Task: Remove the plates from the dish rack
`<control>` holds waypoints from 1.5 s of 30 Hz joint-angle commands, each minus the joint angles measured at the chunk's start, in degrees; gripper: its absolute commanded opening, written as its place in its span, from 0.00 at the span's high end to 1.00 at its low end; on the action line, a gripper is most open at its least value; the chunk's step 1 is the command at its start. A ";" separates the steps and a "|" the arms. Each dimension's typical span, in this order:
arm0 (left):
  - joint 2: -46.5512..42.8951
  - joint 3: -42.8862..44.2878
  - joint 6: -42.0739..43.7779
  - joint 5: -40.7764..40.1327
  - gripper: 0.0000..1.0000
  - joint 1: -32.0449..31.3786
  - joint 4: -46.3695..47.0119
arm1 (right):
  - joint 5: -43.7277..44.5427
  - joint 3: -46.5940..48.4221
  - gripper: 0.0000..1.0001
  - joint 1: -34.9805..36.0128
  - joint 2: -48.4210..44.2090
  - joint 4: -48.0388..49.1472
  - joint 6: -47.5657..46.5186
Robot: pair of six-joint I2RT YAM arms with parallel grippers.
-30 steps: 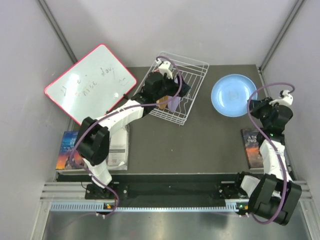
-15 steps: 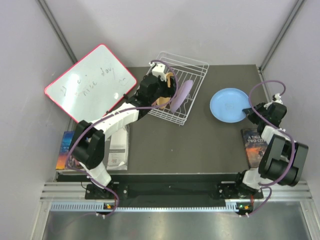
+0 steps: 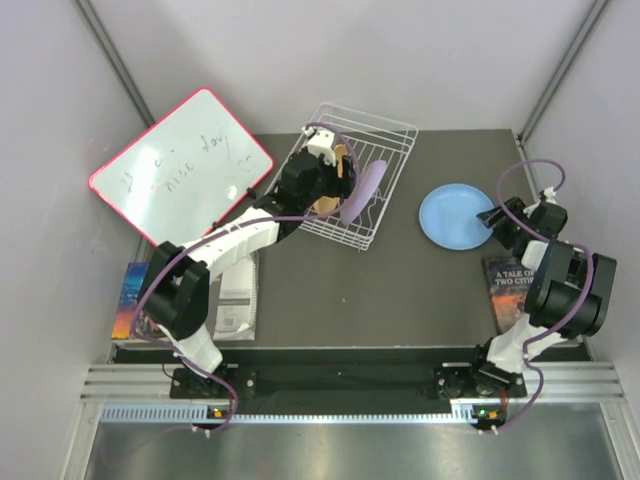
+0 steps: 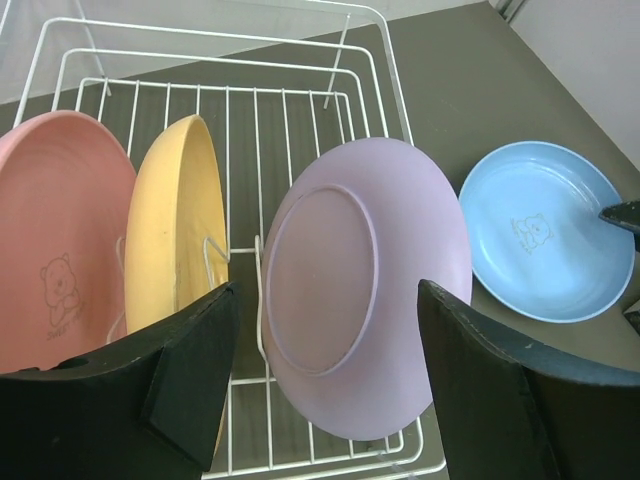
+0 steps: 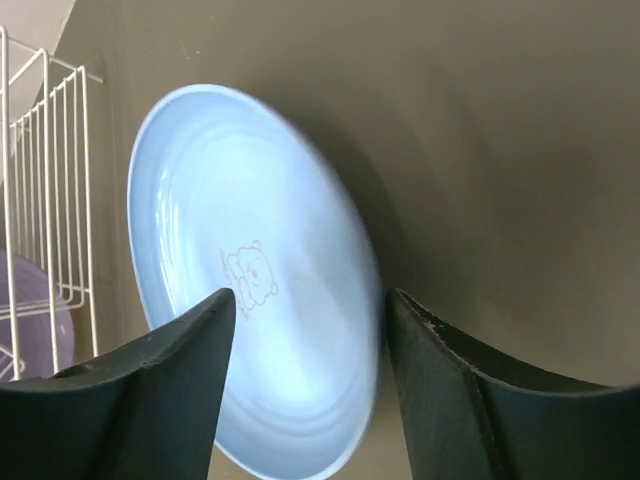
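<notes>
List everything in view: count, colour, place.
plates: 4; pink plate, orange plate and lilac plate on edge in the rack; blue plate flat on the table, right of the rack
dish rack: 1, white wire, far middle of the table
whiteboard: 1, red frame, scribbled on, far left
books: 2; left book near left, right book near right
booklet: 1, white, beside the left book
table: 1, dark grey
left tool: 1, black, open, facing the lilac plate
right tool: 1, black, open, at the blue plate's right edge
</notes>
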 commanded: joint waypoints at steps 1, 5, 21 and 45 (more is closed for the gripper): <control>-3.12 -0.41 4.67 -3.16 0.25 -2.48 1.41 | 1.28 2.64 0.36 0.19 -2.36 1.79 -2.01; -3.03 -0.41 7.67 -5.80 0.24 -4.85 1.41 | 6.02 2.12 0.29 0.36 -5.96 -1.81 -4.47; -1.01 -0.94 20.23 -21.00 0.24 -15.13 4.22 | 12.62 0.27 0.26 0.54 -16.77 -8.32 -8.87; 12.17 -0.59 36.41 -44.12 0.70 -20.06 21.88 | 10.33 -1.40 0.26 0.54 -14.94 -6.92 -8.43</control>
